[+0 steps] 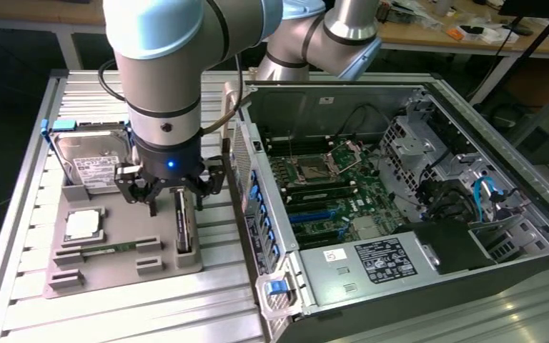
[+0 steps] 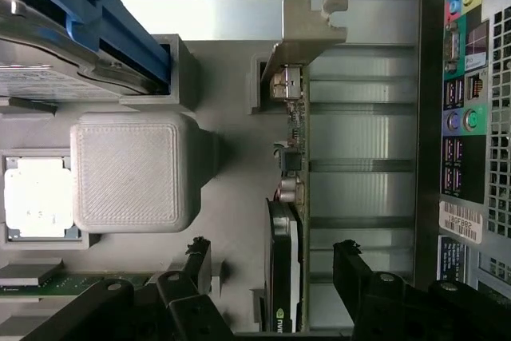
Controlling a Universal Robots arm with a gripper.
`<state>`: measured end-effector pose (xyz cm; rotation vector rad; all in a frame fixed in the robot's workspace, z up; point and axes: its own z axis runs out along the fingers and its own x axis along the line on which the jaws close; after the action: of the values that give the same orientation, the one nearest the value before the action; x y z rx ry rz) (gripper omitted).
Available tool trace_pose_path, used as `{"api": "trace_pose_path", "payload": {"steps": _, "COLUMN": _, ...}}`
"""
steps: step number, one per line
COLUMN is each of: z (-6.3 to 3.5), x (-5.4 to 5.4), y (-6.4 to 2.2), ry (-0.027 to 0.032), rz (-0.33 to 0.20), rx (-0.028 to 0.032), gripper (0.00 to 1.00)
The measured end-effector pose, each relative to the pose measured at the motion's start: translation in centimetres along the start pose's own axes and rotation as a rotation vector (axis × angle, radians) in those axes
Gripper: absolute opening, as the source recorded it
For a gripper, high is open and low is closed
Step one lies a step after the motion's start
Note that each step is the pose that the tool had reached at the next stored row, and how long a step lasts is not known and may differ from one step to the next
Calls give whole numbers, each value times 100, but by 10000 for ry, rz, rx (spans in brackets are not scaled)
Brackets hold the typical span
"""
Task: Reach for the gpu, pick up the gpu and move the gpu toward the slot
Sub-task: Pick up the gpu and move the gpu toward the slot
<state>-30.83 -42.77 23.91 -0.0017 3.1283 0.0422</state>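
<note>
The slatted aluminium table carries everything. On the exterior view's right lies an open computer case, its motherboard and labelled power supply in plain sight. The grey robot arm comes down in front of me on the exterior view's left, over a grey moulded holder that sits beside the case.

In the holder, a silver hard drive with a white label leans in a blue bracket at the far end. The gpu stands on edge in a slot along the side of the holder nearest the case, so from here it reads as a thin dark slab.

The jaws are spread wide apart, holding nothing. They hang low over the nearer part of the card, one on either side of it. In the wrist view the gpu runs straight between them, its black shroud level with the tips. There is a clear gap on both sides, so there is no contact, and the card sits closer to the jaw on the case side. Its silver end bracket lies at the end away from the jaws.

A square processor rests flat in its pocket, and a slim green memory stick lies just in front of it.
</note>
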Motion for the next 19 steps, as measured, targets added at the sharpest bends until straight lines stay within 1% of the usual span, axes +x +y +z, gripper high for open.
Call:
{"api": "trace_pose_path", "payload": {"steps": 5, "z": 0, "x": 0, "y": 0, "ry": 0, "rz": 0, "rx": 0, "gripper": 71}}
{"api": "trace_pose_path", "payload": {"steps": 9, "z": 1, "x": -1, "y": 0, "ry": 0, "rz": 0, "rx": 0, "gripper": 46}}
{"api": "trace_pose_path", "payload": {"steps": 10, "z": 1, "x": -1, "y": 0, "ry": -1, "rz": 0, "rx": 0, "gripper": 46}}
{"api": "trace_pose_path", "payload": {"steps": 12, "z": 3, "x": -4, "y": 0, "ry": -2, "rz": -1, "rx": -1, "gripper": 34}}
{"api": "trace_pose_path", "payload": {"steps": 13, "z": 4, "x": -6, "y": 0, "ry": -1, "rz": -1, "rx": 0, "gripper": 34}}
{"api": "trace_pose_path", "payload": {"steps": 14, "z": 4, "x": -7, "y": -1, "ry": 1, "rz": 0, "rx": 1, "gripper": 28}}
{"api": "trace_pose_path", "payload": {"steps": 19, "z": 8, "x": -14, "y": -1, "ry": 2, "rz": 0, "rx": 3, "gripper": 27}}
